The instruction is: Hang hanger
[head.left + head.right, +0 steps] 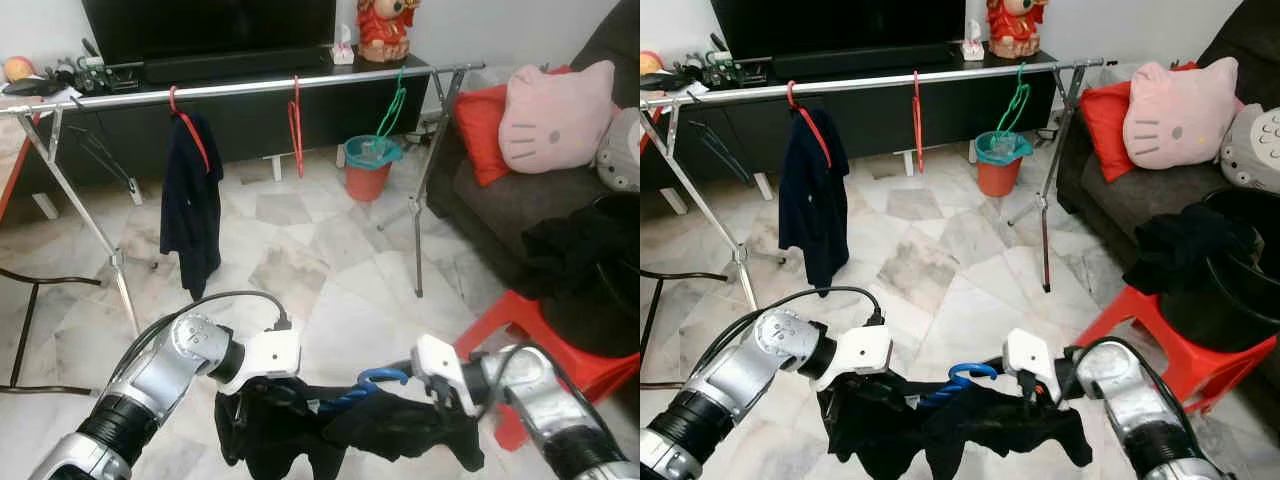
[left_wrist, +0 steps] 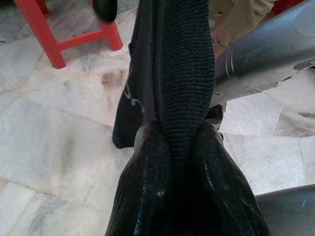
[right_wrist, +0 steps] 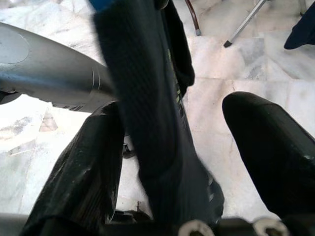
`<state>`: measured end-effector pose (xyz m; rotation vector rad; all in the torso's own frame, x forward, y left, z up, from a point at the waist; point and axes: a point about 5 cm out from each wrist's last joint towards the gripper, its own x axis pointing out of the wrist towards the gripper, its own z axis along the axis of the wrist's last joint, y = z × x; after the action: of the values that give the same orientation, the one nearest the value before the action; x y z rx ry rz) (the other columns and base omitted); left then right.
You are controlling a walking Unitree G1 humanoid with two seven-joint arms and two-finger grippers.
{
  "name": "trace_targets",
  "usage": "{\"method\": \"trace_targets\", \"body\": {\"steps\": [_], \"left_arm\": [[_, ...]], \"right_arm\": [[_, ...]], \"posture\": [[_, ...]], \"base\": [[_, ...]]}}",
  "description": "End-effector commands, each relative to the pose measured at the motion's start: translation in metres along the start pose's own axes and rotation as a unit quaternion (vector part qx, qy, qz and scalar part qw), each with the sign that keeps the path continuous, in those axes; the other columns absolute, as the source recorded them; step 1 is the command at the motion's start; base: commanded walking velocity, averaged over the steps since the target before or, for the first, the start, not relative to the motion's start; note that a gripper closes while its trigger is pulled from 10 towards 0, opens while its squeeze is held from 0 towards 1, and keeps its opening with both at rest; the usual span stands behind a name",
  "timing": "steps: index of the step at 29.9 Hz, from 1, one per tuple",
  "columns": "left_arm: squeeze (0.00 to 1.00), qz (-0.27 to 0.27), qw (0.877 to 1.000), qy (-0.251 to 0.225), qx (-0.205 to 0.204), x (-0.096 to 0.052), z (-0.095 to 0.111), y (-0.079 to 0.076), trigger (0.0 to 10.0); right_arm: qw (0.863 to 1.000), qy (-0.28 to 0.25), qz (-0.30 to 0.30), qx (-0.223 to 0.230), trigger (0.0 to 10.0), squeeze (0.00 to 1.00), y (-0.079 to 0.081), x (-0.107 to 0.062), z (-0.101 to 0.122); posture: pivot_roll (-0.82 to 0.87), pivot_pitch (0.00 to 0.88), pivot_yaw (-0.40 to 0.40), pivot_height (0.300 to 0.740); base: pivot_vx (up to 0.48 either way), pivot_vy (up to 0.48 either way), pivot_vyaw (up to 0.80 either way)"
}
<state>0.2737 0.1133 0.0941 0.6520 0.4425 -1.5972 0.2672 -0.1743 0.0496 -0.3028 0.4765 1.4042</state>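
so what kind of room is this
Most likely a home living room doubling as a laundry-drying spot: a TV on a low console, a dark sofa with a Hello Kitty cushion, and a metal clothes rack.

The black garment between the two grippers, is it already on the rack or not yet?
Not yet. The black garment on its blue hanger is held low, away from the clothes rack.

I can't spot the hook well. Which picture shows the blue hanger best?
The right eye view: the blue hanger curves clear above the black garment, between the left gripper and right gripper. The left eye view shows it darker; the right wrist view catches a blue edge.
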Motion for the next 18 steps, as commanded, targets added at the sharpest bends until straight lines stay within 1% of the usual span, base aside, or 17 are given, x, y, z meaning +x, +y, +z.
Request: {"method": "trace_targets", "body": {"steps": [1,4,6,7,8,18], "left_arm": [[0.0,-0.001,1.0,-0.011,0.018,-0.0023,0.0103,0.0037,10.0],[0.0,0.001,1.0,-0.009,0.018,-0.0028,0.0095,0.0054,10.0],[0.0,0.001,1.0,-0.008,0.017,-0.0031,0.0091,0.0063,10.0],[0.0,0.0,1.0,-0.007,0.016,-0.0033,0.0092,0.0068,10.0],[0.0,0.0,1.0,-0.007,0.015,-0.0033,0.0094,0.0072,10.0],[0.0,0.001,1.0,-0.007,0.015,-0.0039,0.01,0.0087,10.0]], "right_arm": [[1.0,0.012,-0.001,-0.006,10.0,0.0,0.0003,-0.0016,-0.0025],[1.0,0.025,0.003,-0.002,10.0,0.0,0.0032,-0.0018,-0.0069],[1.0,0.023,-0.001,0.005,10.0,0.0,0.003,-0.0023,-0.0065],[1.0,0.021,-0.006,0.011,4.8,0.0,0.0024,-0.0026,-0.0068],[1.0,0.021,-0.007,0.009,0.0,0.0,0.0019,-0.0017,-0.0089],[1.0,0.023,-0.011,0.011,0.0,0.0,0.0016,-0.0023,-0.0112]], "posture": [[0.0,0.0,-0.05,0.74],[0.0,0.0,-0.045,0.74],[0.0,0.0,-0.043,0.74],[0.0,0.0,-0.041,0.74],[0.0,0.0,-0.038,0.74],[-0.01,0.0,-0.026,0.74]], "base": [[0.0,0.0,0.0],[0.0,0.0,0.0],[0.0,0.0,0.0],[0.0,0.0,0.0],[0.0,0.0,0.0],[0.0,0.0,0.0]]}}
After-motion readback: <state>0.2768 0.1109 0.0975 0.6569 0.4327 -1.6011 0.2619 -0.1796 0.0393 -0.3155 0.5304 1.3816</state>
